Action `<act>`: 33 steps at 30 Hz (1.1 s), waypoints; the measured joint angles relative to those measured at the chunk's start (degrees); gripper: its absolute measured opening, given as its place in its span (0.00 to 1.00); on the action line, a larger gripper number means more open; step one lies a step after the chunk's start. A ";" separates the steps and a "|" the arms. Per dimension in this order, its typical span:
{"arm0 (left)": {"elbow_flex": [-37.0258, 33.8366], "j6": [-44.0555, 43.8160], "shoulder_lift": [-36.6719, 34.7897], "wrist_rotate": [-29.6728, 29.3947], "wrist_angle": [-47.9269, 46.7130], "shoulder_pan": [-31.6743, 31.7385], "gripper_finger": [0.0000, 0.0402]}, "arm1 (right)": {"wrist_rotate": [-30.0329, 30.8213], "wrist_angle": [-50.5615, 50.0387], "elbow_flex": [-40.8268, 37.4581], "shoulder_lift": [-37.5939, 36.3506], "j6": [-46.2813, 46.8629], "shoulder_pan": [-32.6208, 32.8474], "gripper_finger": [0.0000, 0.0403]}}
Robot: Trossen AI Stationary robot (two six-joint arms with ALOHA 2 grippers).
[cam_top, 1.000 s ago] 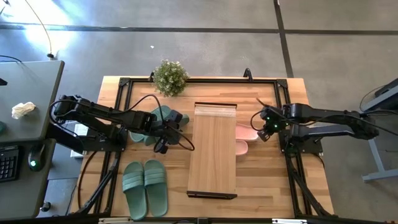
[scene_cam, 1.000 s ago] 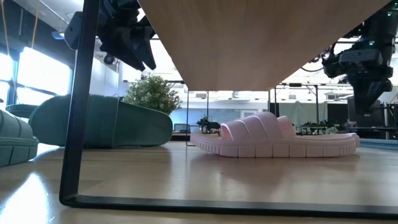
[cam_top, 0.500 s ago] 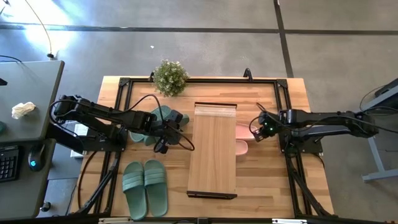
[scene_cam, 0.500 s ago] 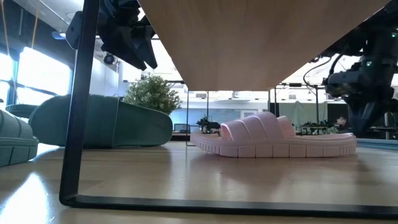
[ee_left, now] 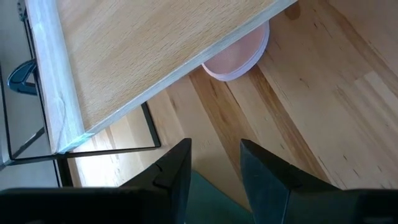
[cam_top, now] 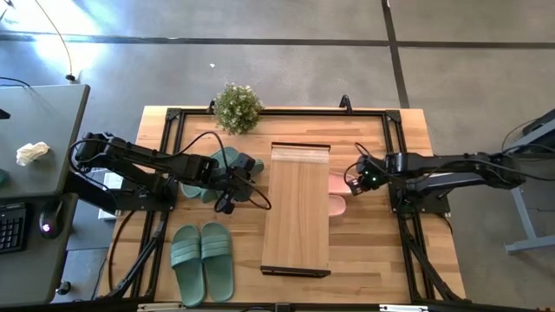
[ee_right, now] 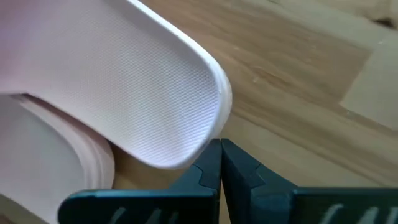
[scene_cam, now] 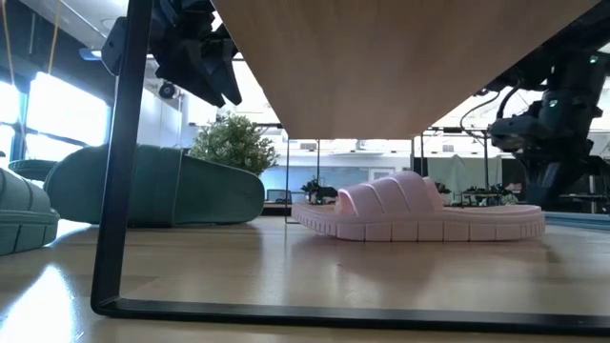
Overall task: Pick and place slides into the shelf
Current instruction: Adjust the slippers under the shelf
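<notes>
- Right gripper [cam_top: 354, 180] is sitting at the outer end of the pink slides [cam_top: 338, 185], just beside the shelf's [cam_top: 297, 217] right edge; in the right wrist view its fingers [ee_right: 211, 171] are pressed together, tips at the rim of the pink slide [ee_right: 124, 93], holding nothing.
- Pink pair is lying partly tucked under the shelf's right side, flat on the table [cam_top: 373, 251], long axis running across the table from shelf toward the right arm. Low view is showing one pink slide [scene_cam: 419, 211] sole-down with its ribbed strap up.
- Left gripper [cam_top: 227, 192] is hovering over the green slides [cam_top: 212, 173] at the shelf's left side; in the left wrist view its fingers [ee_left: 174, 171] are standing apart, a narrow gap, with green [ee_left: 211, 199] showing between them. Whether they are touching the slide, cannot tell.
- Second green pair [cam_top: 202, 262] is lying side by side at the table's front left, long axes running front to back, well apart from both grippers.
- Shelf is lying with its long plank running front to back at table centre.
</notes>
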 joint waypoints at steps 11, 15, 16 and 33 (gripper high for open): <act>0.00 0.00 0.00 0.00 -0.02 0.00 0.30 | -0.35 12.79 0.00 6.94 2.43 0.00 0.00; 0.00 0.00 0.00 0.00 -0.04 0.00 0.30 | -0.53 17.00 0.00 8.92 3.60 0.00 0.00; 0.00 0.01 0.00 0.00 -0.03 0.00 0.30 | -0.54 18.17 0.00 9.48 3.74 0.01 0.00; 0.00 0.48 0.00 -0.02 -0.11 0.00 0.30 | -0.31 31.25 0.00 17.82 6.51 0.00 0.00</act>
